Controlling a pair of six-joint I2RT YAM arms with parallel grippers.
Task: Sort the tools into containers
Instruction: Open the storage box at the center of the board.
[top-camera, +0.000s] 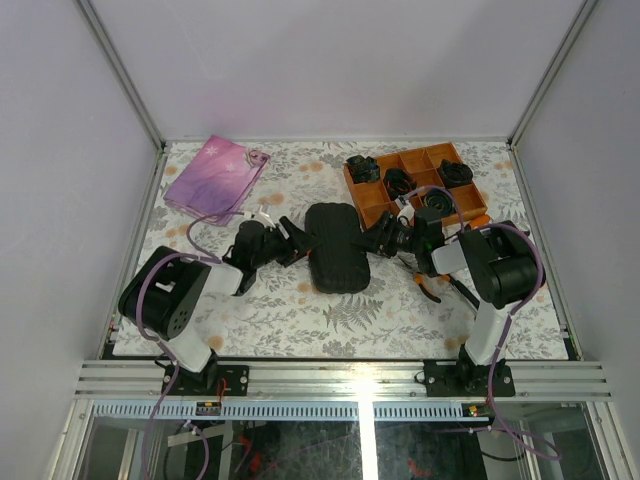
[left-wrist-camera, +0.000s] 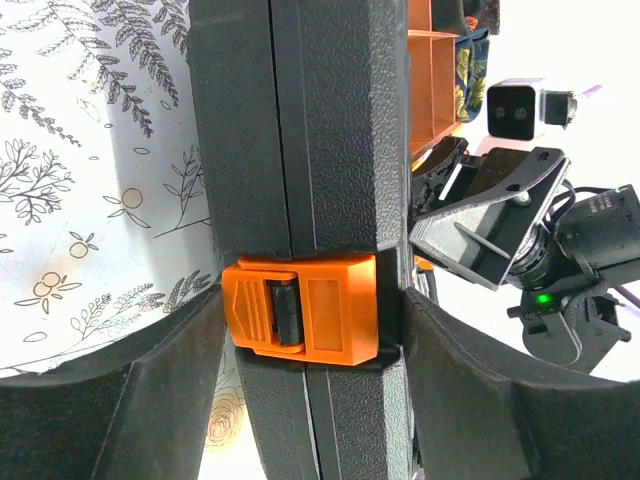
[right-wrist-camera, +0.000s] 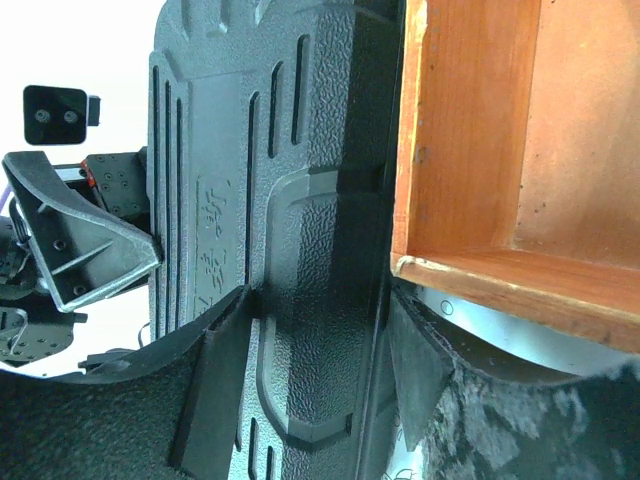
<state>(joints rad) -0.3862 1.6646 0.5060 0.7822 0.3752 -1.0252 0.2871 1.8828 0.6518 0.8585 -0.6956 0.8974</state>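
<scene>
Left end effector (left-wrist-camera: 312, 320) (half-spread) tight around case (left-wrist-camera: 330, 120)

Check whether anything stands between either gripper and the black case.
Nothing visible does. The left gripper clamps the black case at its orange latch; the right gripper clamps the opposite edge, beside the orange tray. The case is shut.

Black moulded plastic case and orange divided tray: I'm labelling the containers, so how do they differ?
The black moulded plastic case is closed, its orange latch fastened; the orange divided tray is open-topped. The case's inside is hidden; the tray shows compartments, several holding black rolled bundles. The case is mid-table; the tray sits at the far right. Both are oblong boxes on the floral cloth.
</scene>
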